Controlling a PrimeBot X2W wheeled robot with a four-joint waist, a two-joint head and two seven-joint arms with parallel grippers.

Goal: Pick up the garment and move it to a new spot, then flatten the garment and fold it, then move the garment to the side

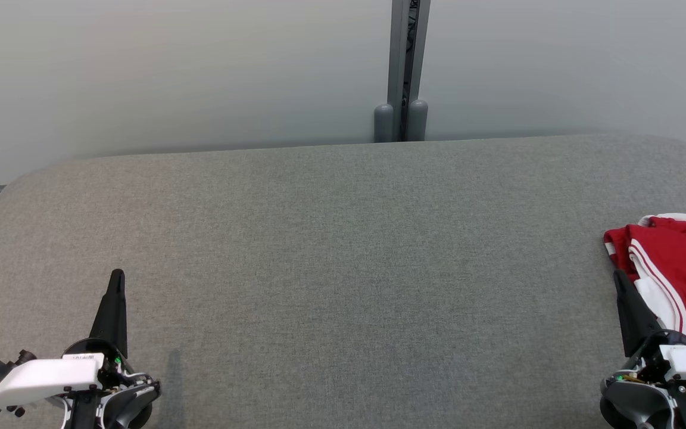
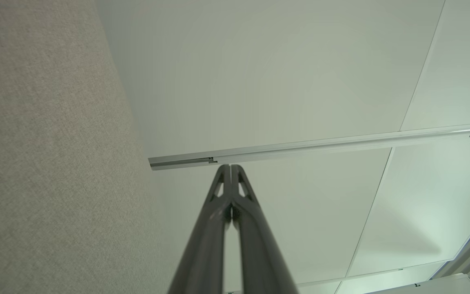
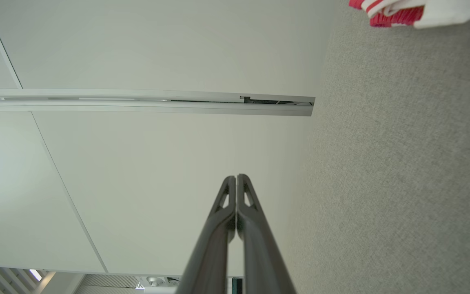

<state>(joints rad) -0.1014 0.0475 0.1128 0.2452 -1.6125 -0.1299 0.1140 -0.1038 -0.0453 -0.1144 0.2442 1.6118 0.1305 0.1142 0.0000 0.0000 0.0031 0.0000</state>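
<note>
The garment [image 1: 682,268] is red with white stripes and white panels, bunched at the right edge of the grey padded table [image 1: 343,250]; a corner of the garment [image 3: 398,12] shows at the top of the right wrist view. My right gripper [image 1: 619,275] is shut, fingers together, just left of the garment and empty. At the lower left my left gripper [image 1: 117,274] is shut too, holding nothing, far from the cloth. Both wrist views show the fingertips pressed together: left gripper [image 2: 230,166], right gripper [image 3: 236,177].
A pale partition wall [image 1: 170,71] with a grey vertical post [image 1: 407,65] stands behind the table. The fabric surface stretches between the two arms. The table's rounded corners show at back left and back right.
</note>
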